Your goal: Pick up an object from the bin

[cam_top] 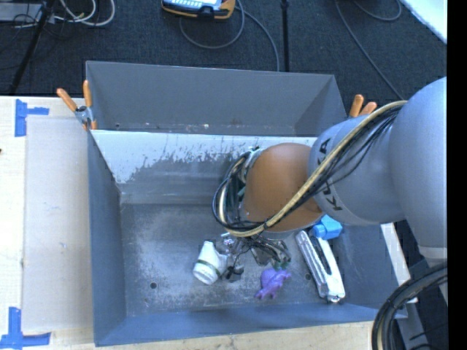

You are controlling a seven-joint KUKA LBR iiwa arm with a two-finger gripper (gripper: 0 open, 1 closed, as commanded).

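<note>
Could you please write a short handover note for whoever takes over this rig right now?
Gripper: low over the bin floor, near the front; no hold on anything visible.
Things: white cylindrical piece beside it toward the view's left, small purple figure in front, long silver-white object and blue piece toward the view's right.
Done: arm is down among them.
Left: grasp one, lift it out.

Grey metal bin, its scuffed floor carrying a small white cylinder front and centre, a purple toy near it, and a long silvery tool touching a blue piece rightward.
</note>
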